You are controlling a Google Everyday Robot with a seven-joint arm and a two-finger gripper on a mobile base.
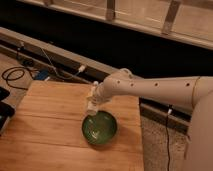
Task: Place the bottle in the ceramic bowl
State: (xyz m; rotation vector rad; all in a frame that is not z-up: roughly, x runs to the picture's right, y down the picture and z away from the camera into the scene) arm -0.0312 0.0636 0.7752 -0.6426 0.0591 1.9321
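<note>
The bottle [93, 93], small and white, hangs upright at the end of my arm, just above the wooden table [45, 130]. My gripper [91, 104] is shut on it, right over the far left rim of the ceramic bowl [100, 129]. The bowl is round and glossy green, and stands on the table's right half. My white arm reaches in from the right and hides most of the fingers.
The table's right edge runs close to the bowl, with speckled floor [157, 145] beyond it. Cables [15, 75] lie on the floor at the far left. A dark object [4, 112] sits at the left edge. A dark wall and rail stand behind.
</note>
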